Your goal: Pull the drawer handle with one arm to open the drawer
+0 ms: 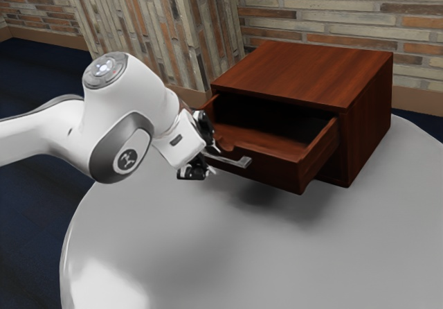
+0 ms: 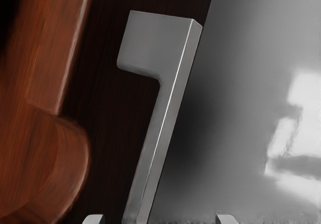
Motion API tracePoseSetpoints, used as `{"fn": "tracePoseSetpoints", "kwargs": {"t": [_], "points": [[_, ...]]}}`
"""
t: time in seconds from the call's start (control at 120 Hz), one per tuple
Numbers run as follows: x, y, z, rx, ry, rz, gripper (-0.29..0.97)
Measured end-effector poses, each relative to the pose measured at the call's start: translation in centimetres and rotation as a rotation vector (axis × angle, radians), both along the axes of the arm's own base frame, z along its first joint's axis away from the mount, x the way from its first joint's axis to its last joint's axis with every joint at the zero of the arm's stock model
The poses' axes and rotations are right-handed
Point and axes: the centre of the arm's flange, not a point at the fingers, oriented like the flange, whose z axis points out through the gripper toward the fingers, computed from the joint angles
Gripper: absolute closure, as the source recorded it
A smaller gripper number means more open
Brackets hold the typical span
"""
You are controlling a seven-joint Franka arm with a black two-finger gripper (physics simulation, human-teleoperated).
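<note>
A dark red wooden cabinet (image 1: 304,66) stands on the round grey table (image 1: 263,253). Its single drawer (image 1: 277,158) is pulled partway out toward the exterior view's left. A grey metal bar handle (image 1: 234,161) runs along the drawer front. My gripper (image 1: 196,170) is at the handle's end nearest the arm. In the wrist view the handle (image 2: 160,113) runs down between my two fingertips (image 2: 93,219), which stand wide apart with a gap on each side of the bar. The gripper is open around the handle.
The table's edge curves round at the exterior view's left and front. Brick walls rise behind the cabinet. The floor beyond the table is dark blue.
</note>
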Motion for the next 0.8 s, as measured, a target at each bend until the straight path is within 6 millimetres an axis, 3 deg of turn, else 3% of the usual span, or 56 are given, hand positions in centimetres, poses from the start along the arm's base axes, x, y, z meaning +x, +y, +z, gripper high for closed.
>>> {"fn": "tracePoseSetpoints", "kwargs": {"t": [0.8], "points": [[-5.0, -1.6, 0.7, 0.008, -0.016, 0.003, 0.45]]}}
